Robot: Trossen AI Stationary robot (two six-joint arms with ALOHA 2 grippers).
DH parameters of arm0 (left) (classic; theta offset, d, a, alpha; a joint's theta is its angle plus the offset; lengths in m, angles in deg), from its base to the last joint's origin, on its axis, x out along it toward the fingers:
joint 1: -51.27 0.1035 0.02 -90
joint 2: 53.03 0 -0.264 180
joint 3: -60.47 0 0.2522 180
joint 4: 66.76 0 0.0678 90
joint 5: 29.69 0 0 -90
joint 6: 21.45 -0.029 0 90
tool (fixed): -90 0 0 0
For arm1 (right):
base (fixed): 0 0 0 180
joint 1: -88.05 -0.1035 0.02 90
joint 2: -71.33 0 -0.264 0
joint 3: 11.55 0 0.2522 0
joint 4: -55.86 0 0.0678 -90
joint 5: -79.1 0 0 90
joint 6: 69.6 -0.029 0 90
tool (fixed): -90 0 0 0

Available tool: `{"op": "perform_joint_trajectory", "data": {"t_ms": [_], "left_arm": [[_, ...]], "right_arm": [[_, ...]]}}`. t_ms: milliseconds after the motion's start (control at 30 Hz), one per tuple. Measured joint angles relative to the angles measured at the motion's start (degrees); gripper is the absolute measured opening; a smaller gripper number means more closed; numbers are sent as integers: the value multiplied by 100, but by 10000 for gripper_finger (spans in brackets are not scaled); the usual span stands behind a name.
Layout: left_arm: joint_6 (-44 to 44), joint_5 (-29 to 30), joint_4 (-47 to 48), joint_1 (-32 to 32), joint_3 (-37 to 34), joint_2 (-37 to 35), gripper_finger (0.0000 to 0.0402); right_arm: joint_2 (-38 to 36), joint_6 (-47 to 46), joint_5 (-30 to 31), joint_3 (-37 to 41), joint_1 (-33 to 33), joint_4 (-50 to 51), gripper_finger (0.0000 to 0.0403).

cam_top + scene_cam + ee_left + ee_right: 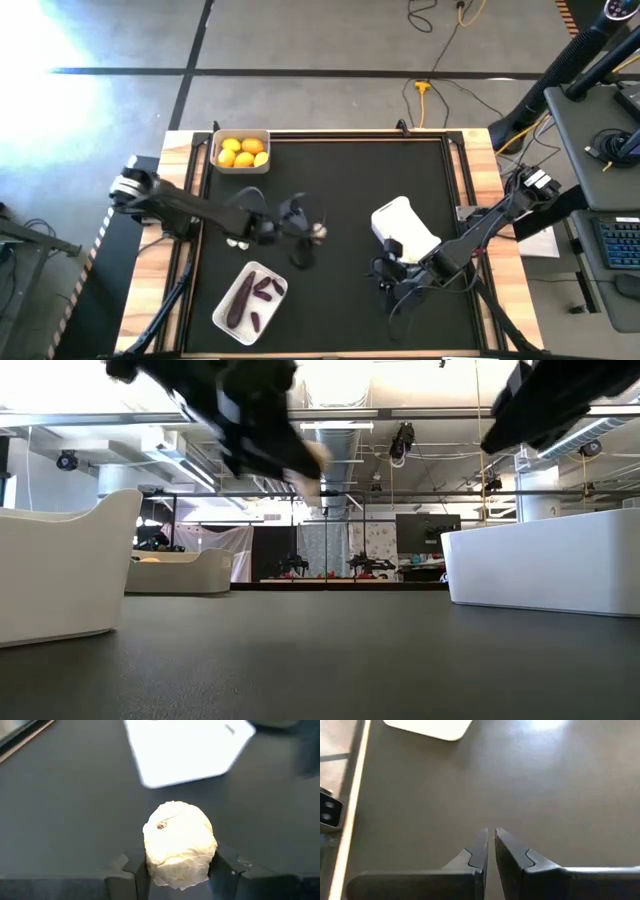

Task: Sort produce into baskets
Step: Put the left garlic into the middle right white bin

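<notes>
My left gripper (312,232) hangs over the middle of the black mat, shut on a white garlic-like bulb (180,842), which also shows high up in the low view as the bulb (318,457). An empty white basket (405,228) lies to its right, and shows as the basket (187,750) ahead of the bulb. A basket of yellow citrus (241,152) sits at the far left. A basket of purple eggplants (250,298) sits near the front edge. My right gripper (490,851) is shut with nothing in it, above the mat just near of the empty basket. My left gripper pinches the bulb's two opposite sides (150,862) between its two fingers (131,870). The fingers slant down toward the table's right side. The bulb's papery rounded part sticks out past the fingertips, and it is lifted clear of the mat.
Small white pieces (237,241) lie on the mat under my left arm. The black mat (350,180) is bordered by a wooden table edge (478,150). In the low view, basket walls stand at the left (60,565) and right (545,560).
</notes>
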Motion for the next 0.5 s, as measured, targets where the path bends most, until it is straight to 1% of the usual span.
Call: {"op": "perform_joint_trajectory", "data": {"t_ms": [100,167,333,433,500], "left_arm": [[-205,-99,-1563,-107,-106,746,126],[-288,-104,-2083,-148,-47,1258,127],[-282,-102,-2087,-148,431,2354,136],[-269,-57,-2134,-148,704,2786,148],[-269,-60,-2130,-150,835,2926,160]], "right_arm": [[0,-194,-2,142,0,0,27],[0,-220,-4,226,0,8,27],[0,-146,-7,343,0,-2,27],[42,108,-13,356,0,-61,27],[111,335,-61,347,0,-55,30]]}}
